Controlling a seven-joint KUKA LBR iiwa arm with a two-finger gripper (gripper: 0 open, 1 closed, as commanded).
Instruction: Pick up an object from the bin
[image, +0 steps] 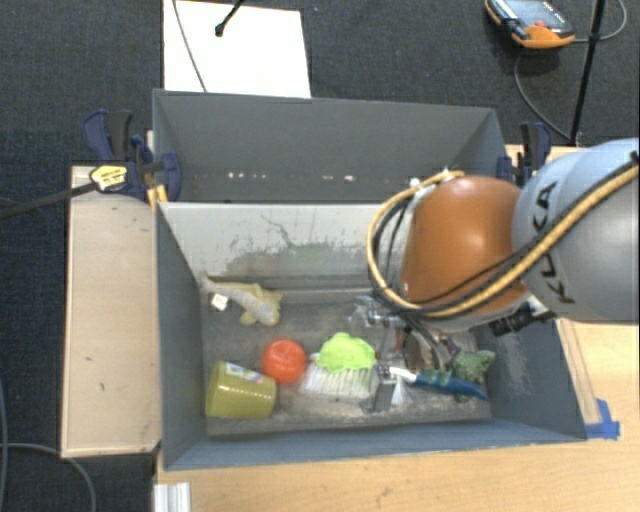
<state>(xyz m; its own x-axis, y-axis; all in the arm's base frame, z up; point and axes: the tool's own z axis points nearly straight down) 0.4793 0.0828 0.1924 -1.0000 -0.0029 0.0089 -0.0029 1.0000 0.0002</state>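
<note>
Guesswork: hanging end effector, opening impossible to tell, beside white bristle brush by grey metal bin's near wall; seeming light, stiff; favouring grip across its back.

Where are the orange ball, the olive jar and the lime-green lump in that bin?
orange ball (285, 360): camera view, its middle.
olive jar (240, 394): camera view, its side.
lime-green lump (347, 351): camera view, its top.

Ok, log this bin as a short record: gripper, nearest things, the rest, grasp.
gripper: low in the bin, near its front wall
nearest: white brush on the view's left of it, blue-green toy on the right
others: lime fuzzy lump, orange ball, olive jar lying down, pale yellow toy
grasp: cannot tell
</note>
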